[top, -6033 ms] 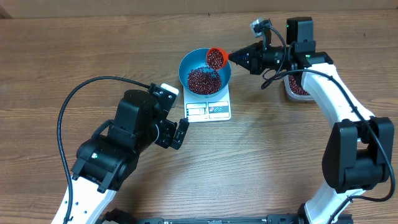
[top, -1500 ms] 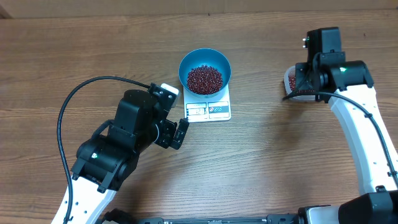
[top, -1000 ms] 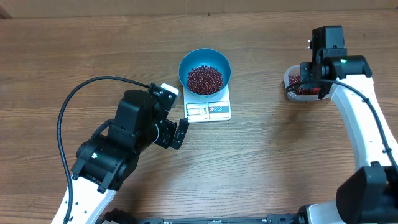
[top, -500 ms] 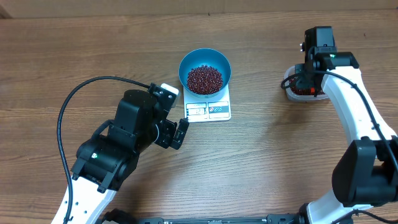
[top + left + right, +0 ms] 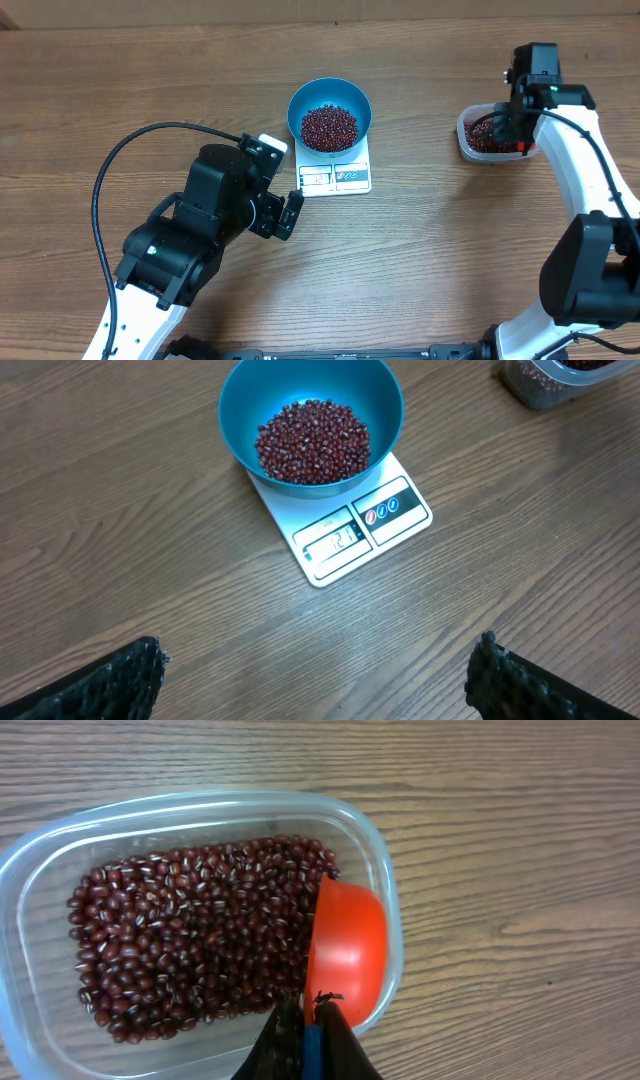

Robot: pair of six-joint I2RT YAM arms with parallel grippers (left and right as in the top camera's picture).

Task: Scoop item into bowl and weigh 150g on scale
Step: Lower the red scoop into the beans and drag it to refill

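The beans (image 5: pixel 312 442) lie in two lots. One is a shallow dark red heap that covers the bottom of the blue bowl (image 5: pixel 385 410), and the bowl stands on the back half of the white scale (image 5: pixel 365 525), leaving the display clear. The figures on the display are too small to read. The other lot fills a clear plastic tub (image 5: pixel 30 870), well apart from the scale on the right arm's side. Each bean is small and glossy, some with a pale fleck.

The step in hand looks like a refill. The right gripper (image 5: pixel 308 1020) is clamped on the handle of an orange scoop (image 5: pixel 350 945), which stands on edge in the tub's end. Next it should dig in, level out and travel to the bowl. The left gripper (image 5: pixel 320 670) hangs near the scale, jaws wide, holding nothing.
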